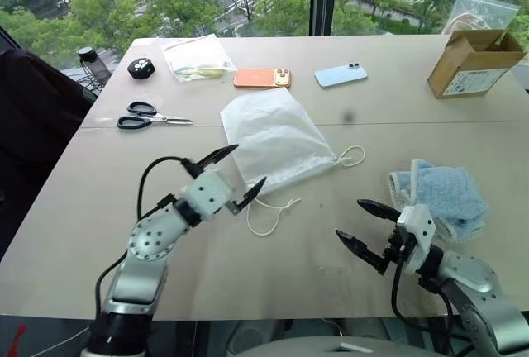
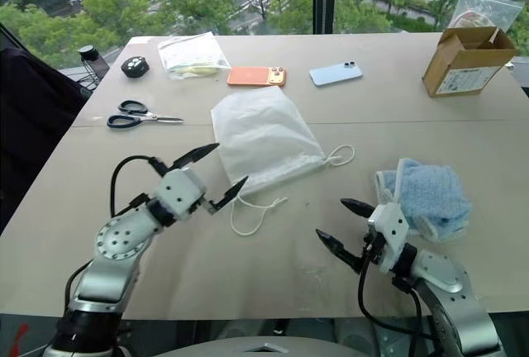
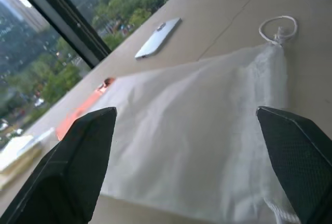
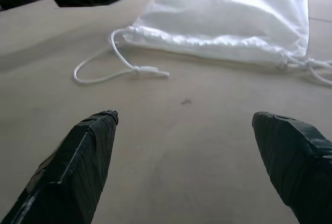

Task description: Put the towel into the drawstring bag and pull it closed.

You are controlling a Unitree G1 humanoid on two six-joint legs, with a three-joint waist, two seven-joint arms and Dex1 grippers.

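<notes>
Left eye view, drawstring bag [image 1: 277,135] just beyond spread left end effector [image 1: 235,174], towel [image 1: 442,196] beside spread right end effector [image 1: 369,227]

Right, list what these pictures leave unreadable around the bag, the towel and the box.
- Drawstring bag: head views show its mouth edge lying flat; whether it gapes open cannot be told.
- Its near left corner: covered by the left gripper, jaws open.
- Towel: its near edge sits behind the right gripper, jaws open.
- Cardboard box: label print too small; inside hidden by its walls.
- Plastic bag behind the box: partly covered by it.
</notes>
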